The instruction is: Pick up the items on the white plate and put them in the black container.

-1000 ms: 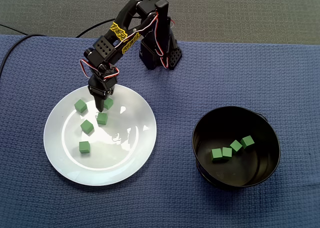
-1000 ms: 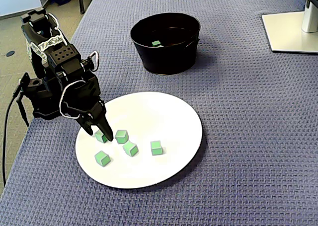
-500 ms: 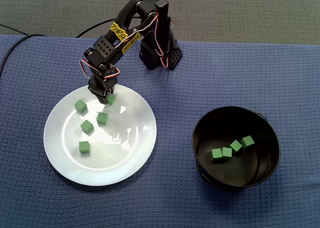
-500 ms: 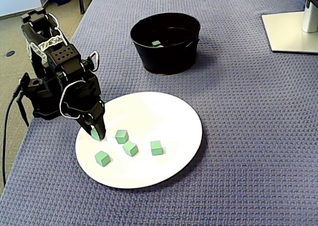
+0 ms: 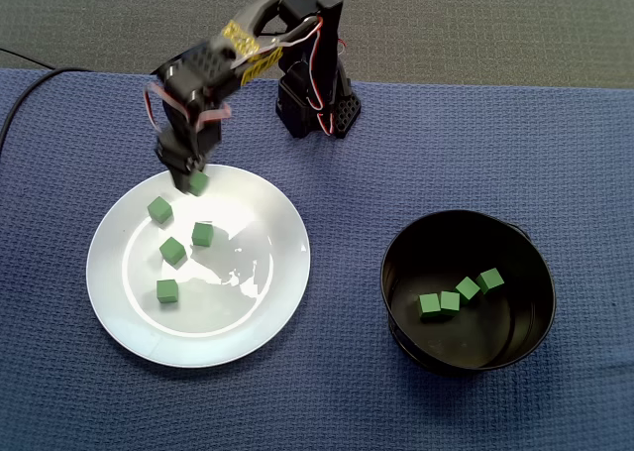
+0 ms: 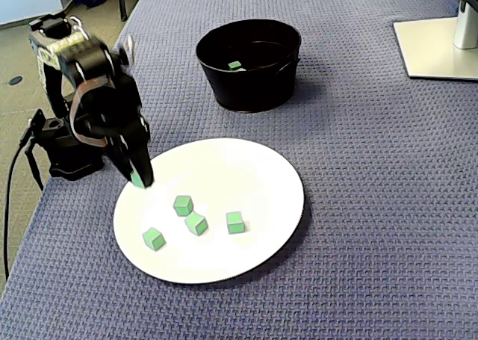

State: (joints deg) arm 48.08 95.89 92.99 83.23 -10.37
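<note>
My end effector (image 5: 194,184) is pinched nearly closed on one small green cube (image 5: 200,182), hanging over the white plate (image 5: 267,273) at about eleven o'clock in a fixed view, and I judge it light, stiff and easily twisted, best gripped squarely across opposite flat faces.

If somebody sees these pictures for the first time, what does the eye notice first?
The tool pinches one green cube over the white plate's upper rim in a fixed view. Four cubes lie on the plate, and four others sit in the black container to its right.
</note>
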